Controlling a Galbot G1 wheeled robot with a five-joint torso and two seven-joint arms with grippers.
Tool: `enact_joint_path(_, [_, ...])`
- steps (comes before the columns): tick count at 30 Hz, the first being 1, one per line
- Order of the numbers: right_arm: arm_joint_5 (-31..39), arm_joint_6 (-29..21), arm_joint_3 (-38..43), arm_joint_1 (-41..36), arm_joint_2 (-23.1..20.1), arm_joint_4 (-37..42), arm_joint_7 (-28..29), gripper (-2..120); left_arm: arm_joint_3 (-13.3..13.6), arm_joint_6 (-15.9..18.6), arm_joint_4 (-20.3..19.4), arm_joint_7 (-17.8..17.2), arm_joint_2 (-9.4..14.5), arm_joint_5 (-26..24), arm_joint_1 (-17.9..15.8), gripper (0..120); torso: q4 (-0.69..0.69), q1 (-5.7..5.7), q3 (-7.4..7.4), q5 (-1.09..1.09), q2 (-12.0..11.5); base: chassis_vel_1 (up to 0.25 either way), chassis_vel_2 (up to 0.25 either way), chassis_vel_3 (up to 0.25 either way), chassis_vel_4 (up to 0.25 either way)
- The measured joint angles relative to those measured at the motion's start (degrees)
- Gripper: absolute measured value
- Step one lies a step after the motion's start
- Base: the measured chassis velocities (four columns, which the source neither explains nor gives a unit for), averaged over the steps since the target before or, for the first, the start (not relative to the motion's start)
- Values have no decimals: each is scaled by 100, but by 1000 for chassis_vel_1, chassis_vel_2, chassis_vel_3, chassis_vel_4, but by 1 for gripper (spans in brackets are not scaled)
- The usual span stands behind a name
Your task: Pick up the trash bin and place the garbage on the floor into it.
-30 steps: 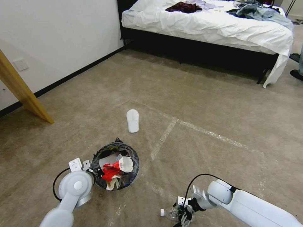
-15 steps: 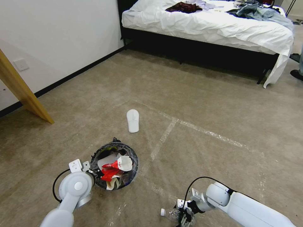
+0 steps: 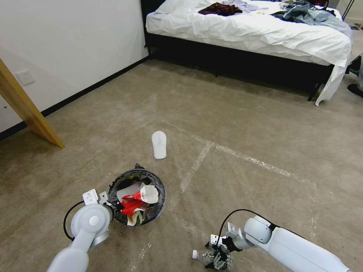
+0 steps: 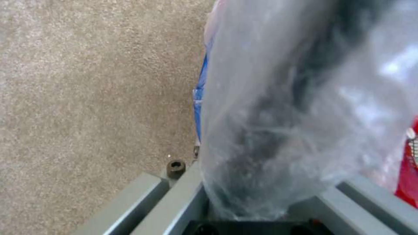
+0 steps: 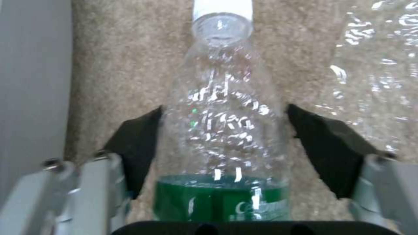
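Observation:
The trash bin (image 3: 137, 196), round and lined with a clear bag, stands on the floor (image 3: 245, 124) at lower left, stuffed with red wrappers and white paper. My left gripper (image 3: 114, 206) is shut on its left rim; in the left wrist view the bag-covered rim (image 4: 279, 124) sits between the fingers (image 4: 178, 195). A clear plastic bottle (image 5: 222, 130) with a green label and white cap lies on the carpet. My right gripper (image 3: 218, 260) is open and low over it, black pads (image 5: 139, 143) flanking its sides. A white slipper (image 3: 159, 144) lies beyond the bin.
Whitish tape lines (image 3: 196, 162) cross the carpet. A bed (image 3: 245, 30) with white sheets and clothes stands at the back. A slanted wooden beam (image 3: 30, 109) meets the floor at left by the wall. More crinkled clear plastic (image 5: 374, 49) lies beside the bottle.
My right gripper has sunk lower and nearer onto the bottle. The bin and left gripper have shifted slightly.

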Motion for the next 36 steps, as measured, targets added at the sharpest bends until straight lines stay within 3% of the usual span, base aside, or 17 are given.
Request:
enact_joint_path(5, [71,12,-68,69,56,-76,124,57,-3,0,10,3,8,-12,-10,0,1,0,0,1,1,0,0,0,0])
enact_joint_path(7, [114,34,-128,132,97,-134,173,46,5,0,22,11,9,-17,-24,0,4,0,0,11,0,0,0,0,0])
enact_joint_path(13, [169,36,-200,188,121,-169,257,32,22,-1,35,22,3,-17,-43,0,4,0,1,9,-1,0,0,0,0])
enact_joint_path(23, [240,-36,-123,129,9,76,477,28,94,-7,33,81,59,-24,-53,0,8,1,6,24,-5,0,0,0,0])
enact_joint_path(36, [-660,608,1268,-527,-600,1027,723,25,196,-1,34,184,218,-111,-142,0,5,0,3,14,-5,0,0,0,0])
